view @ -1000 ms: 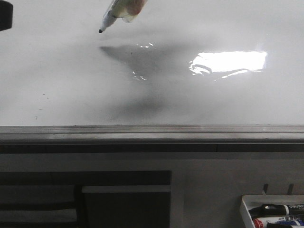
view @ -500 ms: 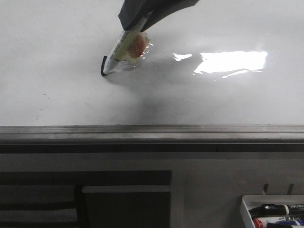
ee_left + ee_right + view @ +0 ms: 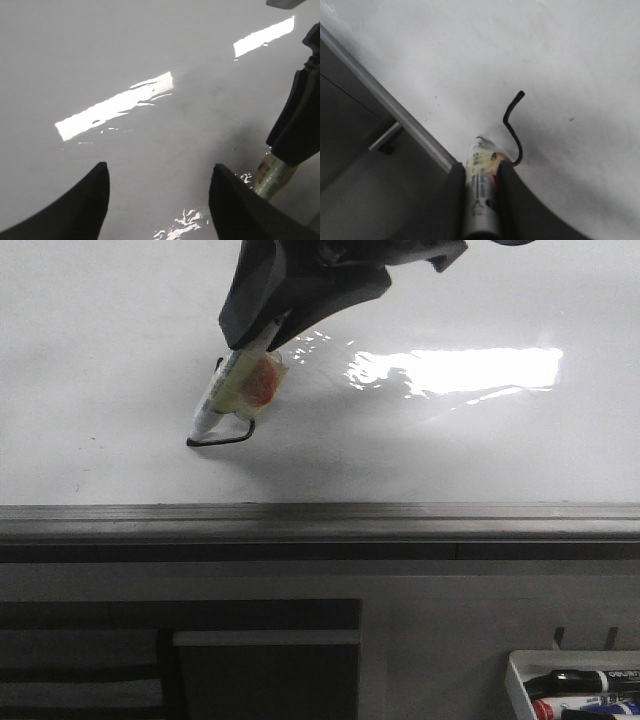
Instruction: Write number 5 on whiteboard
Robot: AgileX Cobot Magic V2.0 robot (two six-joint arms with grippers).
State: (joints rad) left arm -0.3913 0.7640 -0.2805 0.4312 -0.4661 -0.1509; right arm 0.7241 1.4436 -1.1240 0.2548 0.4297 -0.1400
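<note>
Centrally in the front view, the right claw (image 3: 262,338) descends from 12 o'clock and grips a marker (image 3: 232,392), its fingers closed on the barrel. The marker slants toward 7 o'clock, with its tip touching the whiteboard (image 3: 100,360). A black stroke, the partly drawn 5 (image 3: 228,439), runs from beside the barrel down to a hooked line under the tip; its upper part is hidden behind the marker. Glare (image 3: 470,370) lies on the board at 3 o'clock of the claw. The board's grey rail (image 3: 320,520) crosses the view below the stroke. A tray (image 3: 515,680) of markers sits at the 5 o'clock corner, well apart from the writing.

Right wrist view: the two fingers (image 3: 507,200) clamp the marker (image 3: 481,190), and the stroke (image 3: 512,127) curves away from the tip across the board (image 3: 560,60), near the rail (image 3: 385,100).

Left wrist view: the left claw (image 3: 159,200) hangs over bare board (image 3: 100,60), jaws spread wide and holding nothing. The right claw (image 3: 297,125) and marker (image 3: 272,175) show at its side.
</note>
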